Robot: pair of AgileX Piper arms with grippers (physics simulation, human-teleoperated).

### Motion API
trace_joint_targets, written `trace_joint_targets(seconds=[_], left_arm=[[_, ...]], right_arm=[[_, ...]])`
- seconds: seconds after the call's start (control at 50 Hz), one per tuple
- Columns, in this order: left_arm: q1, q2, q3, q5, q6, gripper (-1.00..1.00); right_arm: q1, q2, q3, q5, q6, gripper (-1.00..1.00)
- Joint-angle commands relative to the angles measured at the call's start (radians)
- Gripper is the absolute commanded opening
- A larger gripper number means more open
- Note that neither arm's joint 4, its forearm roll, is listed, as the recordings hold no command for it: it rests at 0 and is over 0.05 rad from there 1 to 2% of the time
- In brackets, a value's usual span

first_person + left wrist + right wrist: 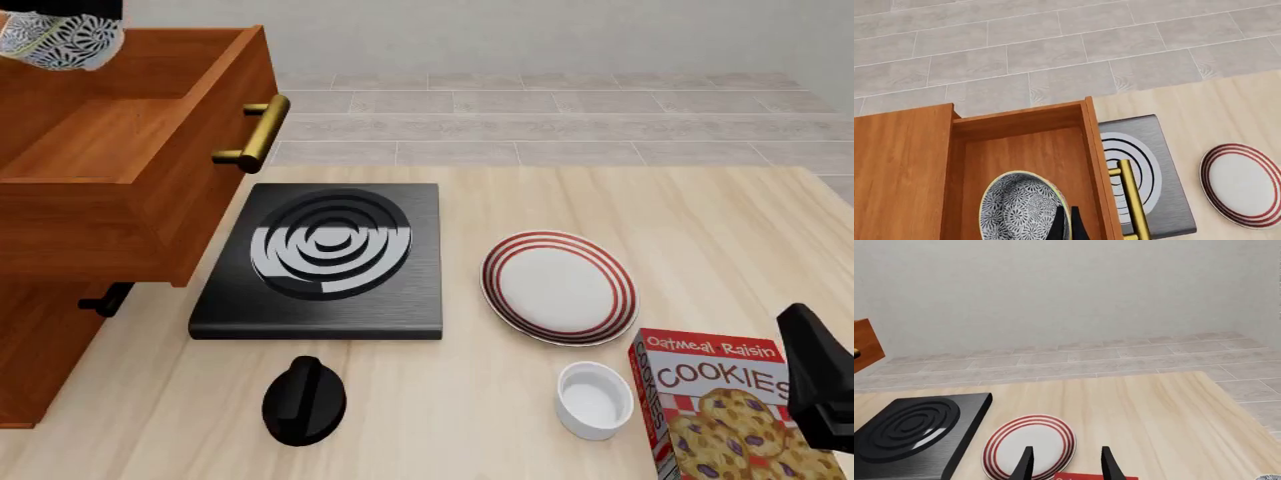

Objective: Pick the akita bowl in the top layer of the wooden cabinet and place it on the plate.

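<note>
Your left hand (1066, 224) pinches the bowl (1022, 207) by its rim above the drawer (127, 130); swing fast toward the plate (558, 287) and it may slip.

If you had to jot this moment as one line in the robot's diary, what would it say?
left pincer: shut on akita bowl, lifted over open top layer | plate: bare | right pincer: open, idle

Black, slim, tapered end effector fingers (1026, 462)

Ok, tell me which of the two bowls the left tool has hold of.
The akita bowl, speckled dark and white, gripped by the left tool above the open top drawer. The plain white bowl sits untouched on the table.
</note>
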Motion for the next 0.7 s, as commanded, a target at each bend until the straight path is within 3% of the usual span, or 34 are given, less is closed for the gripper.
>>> trace_joint_targets(seconds=[0.02, 0.46, 0.7], left_arm=[[-0.034, 0.016, -0.095, 0.017, -0.027, -1.0], [-0.133, 0.085, -0.263, 0.022, -0.093, -1.0], [-0.188, 0.108, -0.276, 0.001, -0.093, -1.0]], right_arm=[[0.0, -0.001, 0.0, 0.0, 0.0, 1.0], [0.001, -0.001, 0.0, -0.001, -0.003, 1.0], [0.004, -0.001, 0.0, 0.0, -0.003, 1.0]])
